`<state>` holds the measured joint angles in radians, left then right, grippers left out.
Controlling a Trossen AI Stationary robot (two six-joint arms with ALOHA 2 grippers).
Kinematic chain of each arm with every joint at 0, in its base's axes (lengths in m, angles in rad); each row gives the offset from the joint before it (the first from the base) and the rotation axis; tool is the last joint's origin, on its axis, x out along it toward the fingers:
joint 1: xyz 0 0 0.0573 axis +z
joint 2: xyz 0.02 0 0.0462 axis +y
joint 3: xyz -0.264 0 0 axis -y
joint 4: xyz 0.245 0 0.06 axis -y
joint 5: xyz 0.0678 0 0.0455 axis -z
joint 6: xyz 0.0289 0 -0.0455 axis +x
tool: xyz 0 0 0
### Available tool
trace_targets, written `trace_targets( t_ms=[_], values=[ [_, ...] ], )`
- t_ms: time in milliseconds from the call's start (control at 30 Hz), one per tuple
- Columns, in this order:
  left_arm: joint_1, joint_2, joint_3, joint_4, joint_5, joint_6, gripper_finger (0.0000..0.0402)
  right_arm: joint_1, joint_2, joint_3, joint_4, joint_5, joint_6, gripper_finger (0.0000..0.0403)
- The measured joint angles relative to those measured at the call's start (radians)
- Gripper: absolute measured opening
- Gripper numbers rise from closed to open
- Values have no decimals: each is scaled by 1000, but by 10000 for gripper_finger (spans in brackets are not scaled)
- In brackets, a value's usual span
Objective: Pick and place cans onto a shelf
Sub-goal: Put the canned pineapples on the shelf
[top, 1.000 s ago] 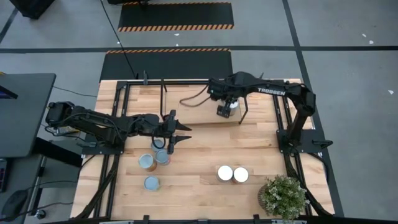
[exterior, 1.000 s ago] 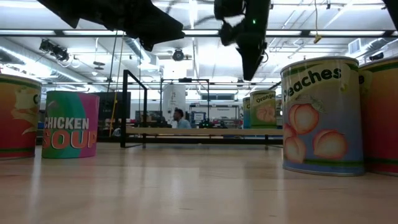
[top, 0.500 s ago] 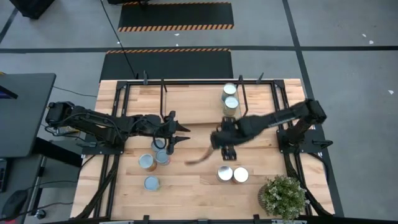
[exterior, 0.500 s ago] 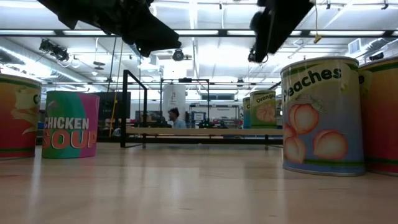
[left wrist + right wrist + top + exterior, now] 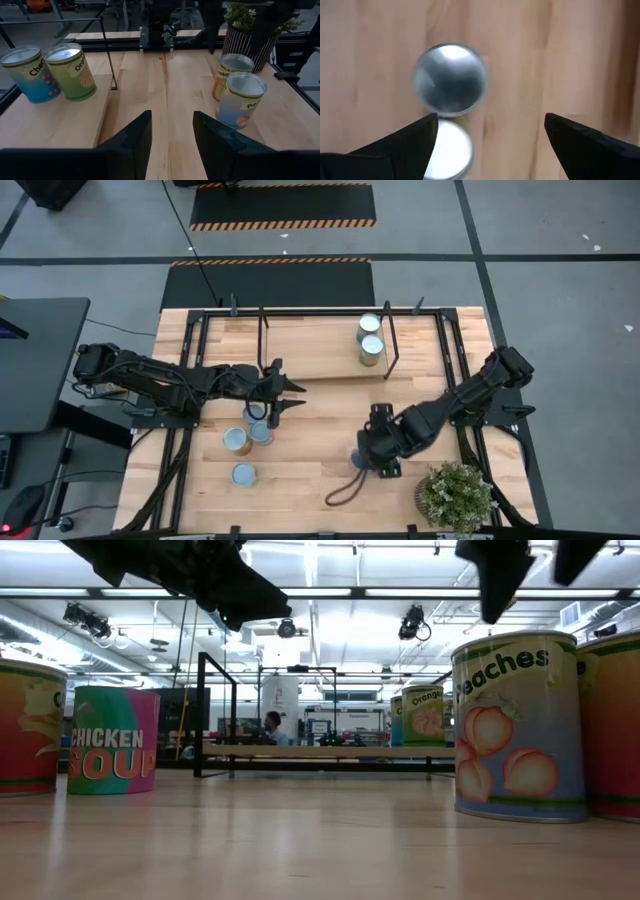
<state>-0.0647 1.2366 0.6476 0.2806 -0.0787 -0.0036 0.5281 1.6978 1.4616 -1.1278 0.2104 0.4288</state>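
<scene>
Since a second ago the right end effector (image 5: 378,457) has swung from the shelf (image 5: 320,350) down over two cans, fingers spread, empty. Two cans (image 5: 369,339) sit on the shelf, upper centre; left end effector (image 5: 285,395) partly open, empty. Low view: "Peaches" (image 5: 518,725) right, "CHICKEN SOUP" (image 5: 112,740) left.

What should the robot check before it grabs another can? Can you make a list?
1. Right gripper open: ok, fingers wide apart.
2. Right gripper over the pair of cans: ok, right above them.
3. Shelf has room: ok, only two cans on it.
4. Left gripper out of the way: ok, partly open, waiting above three cans.
5. Plant clear of the arm: cannot tell, it stands close.
</scene>
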Motion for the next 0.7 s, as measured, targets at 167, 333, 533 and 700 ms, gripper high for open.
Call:
trace_targets(
  t_ms=[167,333,533,700],
  values=[
    [0,0,0,0,0,0,151,55,2,-1,0,10,-36,374],
    [0,0,0,0,0,0,151,65,3,-31,2,-15,-21,393],
    [0,0,0,0,0,-1,151,71,3,-72,3,-64,-16,397],
    [0,0,0,0,0,-1,151,98,3,-87,13,-43,-32,399]
  ],
)
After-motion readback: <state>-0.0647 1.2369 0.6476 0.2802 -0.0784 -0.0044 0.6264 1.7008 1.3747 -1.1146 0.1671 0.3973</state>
